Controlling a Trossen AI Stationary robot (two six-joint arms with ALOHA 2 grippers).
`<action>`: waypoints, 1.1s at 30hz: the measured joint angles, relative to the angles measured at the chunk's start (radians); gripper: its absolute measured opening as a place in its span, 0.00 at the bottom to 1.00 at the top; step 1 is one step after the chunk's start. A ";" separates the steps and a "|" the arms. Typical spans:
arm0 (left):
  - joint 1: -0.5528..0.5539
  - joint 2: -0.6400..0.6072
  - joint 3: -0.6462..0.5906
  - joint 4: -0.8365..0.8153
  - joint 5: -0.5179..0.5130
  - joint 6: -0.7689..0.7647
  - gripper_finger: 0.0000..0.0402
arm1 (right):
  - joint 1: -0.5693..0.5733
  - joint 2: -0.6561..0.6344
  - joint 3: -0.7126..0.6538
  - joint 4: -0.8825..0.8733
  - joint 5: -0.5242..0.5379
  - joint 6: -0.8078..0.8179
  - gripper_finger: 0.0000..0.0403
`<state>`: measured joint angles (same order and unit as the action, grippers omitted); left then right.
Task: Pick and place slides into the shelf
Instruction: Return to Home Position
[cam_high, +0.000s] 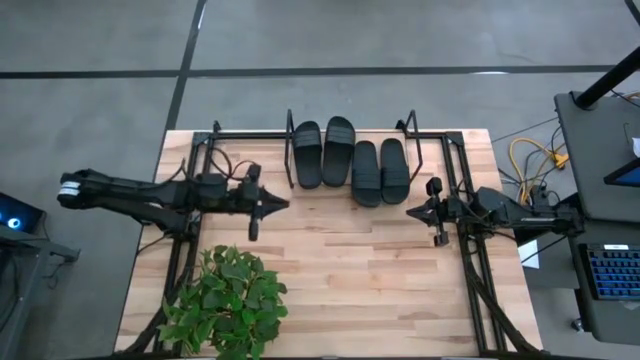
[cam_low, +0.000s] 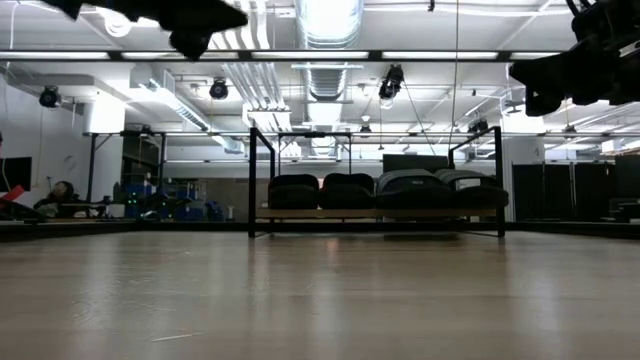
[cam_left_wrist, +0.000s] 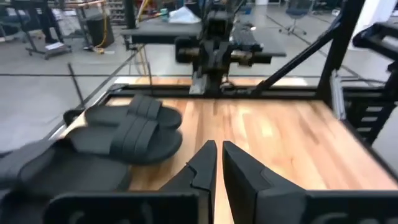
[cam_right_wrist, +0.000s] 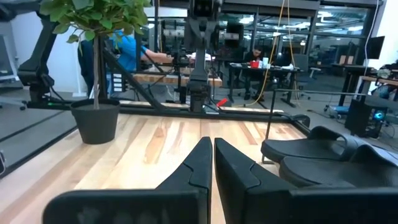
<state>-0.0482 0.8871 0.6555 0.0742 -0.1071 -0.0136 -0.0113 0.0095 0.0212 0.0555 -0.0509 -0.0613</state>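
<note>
Scanning from the table's (cam_high: 350, 280) left edge, we logged a potted plant (cam_high: 225, 300) near the front left corner. Just behind it the left gripper (cam_high: 283, 204) hung above the boards, its fingers (cam_left_wrist: 202, 165) pressed together and holding nothing. Four slides (cam_high: 338, 150) lay side by side on the shelf (cam_high: 290, 150) at the middle of the far edge, the right pair set slightly nearer the front edge. Toward the right edge the right gripper (cam_high: 410, 211) hovered, closed and empty, facing the left one.
</note>
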 joint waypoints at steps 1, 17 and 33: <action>0.000 -0.020 -0.037 0.016 -0.004 0.001 0.03 | 0.000 0.000 0.000 0.000 0.000 -0.002 0.02; -0.001 -0.241 -0.596 0.520 -0.034 0.038 0.00 | 0.000 0.000 0.001 0.000 0.001 0.001 0.02; -0.001 -0.675 -0.646 0.120 -0.064 0.072 0.00 | 0.000 0.000 0.001 0.001 0.054 0.009 0.02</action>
<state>-0.0494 0.2117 0.0093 0.1942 -0.1710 0.0586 -0.0116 0.0097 0.0219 0.0563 0.0029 -0.0525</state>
